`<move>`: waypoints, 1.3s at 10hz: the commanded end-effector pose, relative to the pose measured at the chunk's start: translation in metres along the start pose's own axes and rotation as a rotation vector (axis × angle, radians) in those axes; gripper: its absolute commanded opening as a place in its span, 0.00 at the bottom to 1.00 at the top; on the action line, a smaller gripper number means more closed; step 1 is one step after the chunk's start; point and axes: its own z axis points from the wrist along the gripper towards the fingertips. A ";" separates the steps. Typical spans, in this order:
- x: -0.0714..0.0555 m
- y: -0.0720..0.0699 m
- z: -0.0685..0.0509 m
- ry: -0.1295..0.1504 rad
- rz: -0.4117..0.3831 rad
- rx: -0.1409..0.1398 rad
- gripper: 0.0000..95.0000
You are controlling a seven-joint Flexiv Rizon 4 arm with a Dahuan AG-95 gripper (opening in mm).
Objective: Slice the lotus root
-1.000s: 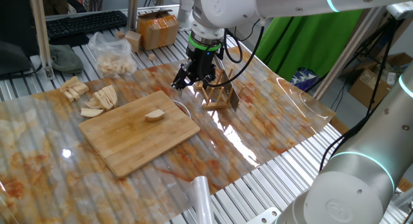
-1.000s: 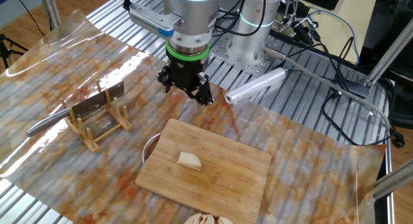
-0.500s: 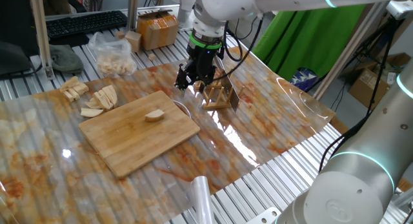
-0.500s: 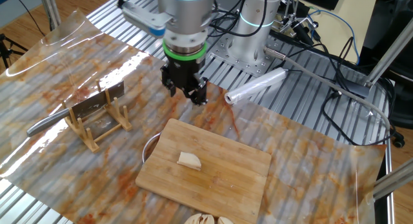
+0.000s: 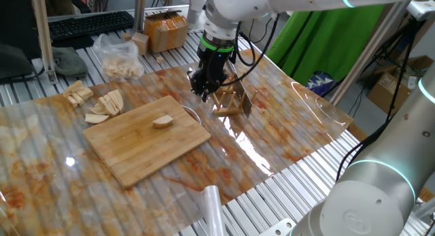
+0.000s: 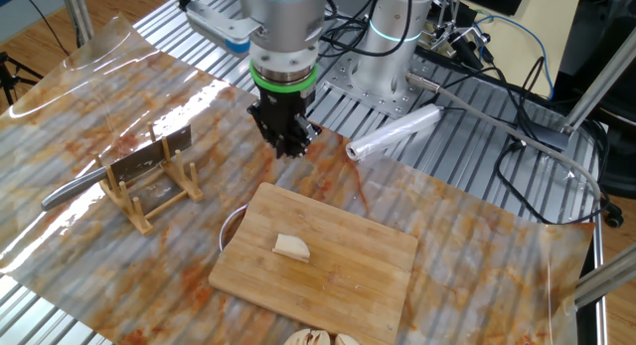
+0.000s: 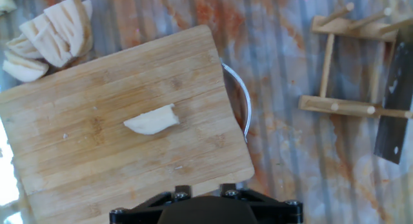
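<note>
A pale lotus root piece [image 5: 162, 122] lies on the wooden cutting board [image 5: 139, 151]; it also shows in the other fixed view [image 6: 291, 248] and in the hand view [image 7: 151, 119]. The knife [image 6: 149, 158] rests on a wooden rack [image 6: 149, 204], its blade at the right edge of the hand view [image 7: 395, 114]. My gripper [image 5: 204, 88] hangs above the mat between board and rack, beside the rack [image 5: 228, 103]. It holds nothing. In the hand view its two fingers [image 7: 182, 188] stand apart at the bottom edge.
Cut lotus slices [image 5: 102, 103] lie left of the board, also in the hand view [image 7: 51, 33]. A plastic bag of pieces [image 5: 119, 59] and boxes sit at the back. A film roll [image 6: 393, 133] lies near the arm base. A metal rim [image 7: 245, 108] pokes from under the board.
The hand has turned about its own axis, so it looks narrower in both fixed views, and has shifted slightly toward the knife rack. The lotus root and knife have not moved.
</note>
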 end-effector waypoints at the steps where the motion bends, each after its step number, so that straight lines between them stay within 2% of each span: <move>1: -0.011 -0.006 0.001 0.010 -0.005 -0.005 0.00; 4: -0.028 -0.021 0.000 0.006 -0.006 0.023 0.00; 5: -0.039 -0.030 -0.002 0.003 -0.011 0.054 0.00; 6: -0.046 -0.038 -0.003 0.003 -0.002 0.068 0.00; 7: -0.053 -0.046 -0.004 0.001 0.004 0.068 0.00; 8: -0.058 -0.052 -0.005 0.000 0.010 0.069 0.20; 10: -0.073 -0.076 -0.007 -0.001 0.014 0.073 0.20; 11: -0.075 -0.080 -0.008 -0.001 0.015 0.074 0.20; 12: -0.079 -0.092 -0.009 0.000 0.015 0.078 0.40; 13: -0.082 -0.100 -0.009 0.003 0.019 0.078 0.40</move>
